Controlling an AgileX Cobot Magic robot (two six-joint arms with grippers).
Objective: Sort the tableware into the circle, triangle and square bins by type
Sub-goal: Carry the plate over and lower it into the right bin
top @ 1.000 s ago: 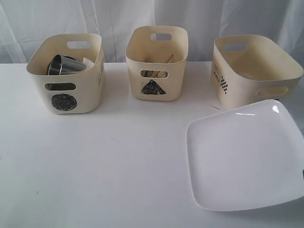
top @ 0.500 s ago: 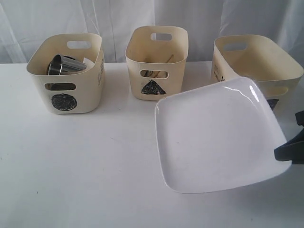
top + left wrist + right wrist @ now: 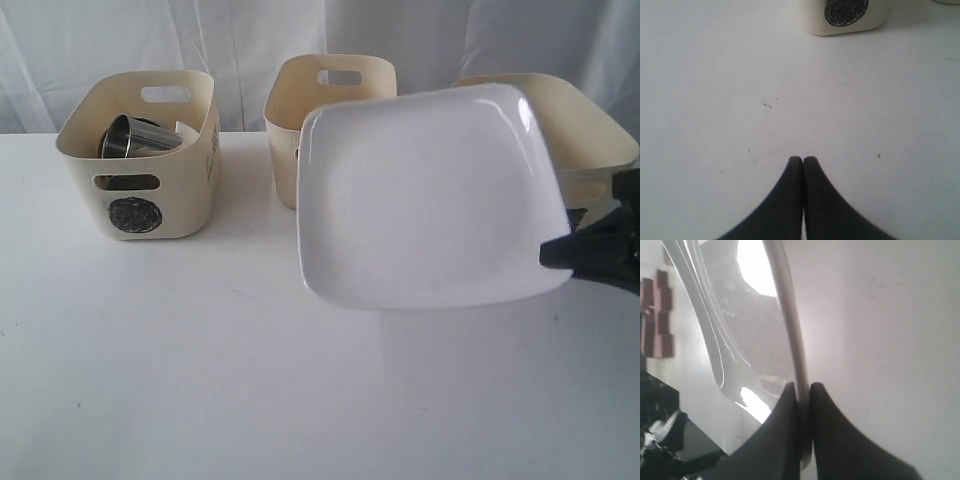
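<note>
A white square plate [image 3: 430,195] hangs tilted in the air in front of the middle and right bins, my right gripper [image 3: 560,255] shut on its right edge. Seen from the right wrist, the plate's rim [image 3: 790,330] is pinched between the right gripper's [image 3: 802,390] fingers. The circle bin [image 3: 140,150] at the left holds a steel mug [image 3: 135,137]. The plate covers the front of the triangle bin [image 3: 335,75] and much of the square bin [image 3: 590,135]. My left gripper [image 3: 803,159] is shut and empty, high over bare table short of the circle bin [image 3: 842,15].
A white tabletop [image 3: 200,350] stretches in front of the bins. White curtain [image 3: 240,40] hangs behind them. Small dark specks [image 3: 767,105] mark the table in the left wrist view.
The plate has been lifted from the table's right front and carried up and leftward, tilting toward the camera. It now covers the triangle bin's mark. My right gripper has come further into view.
</note>
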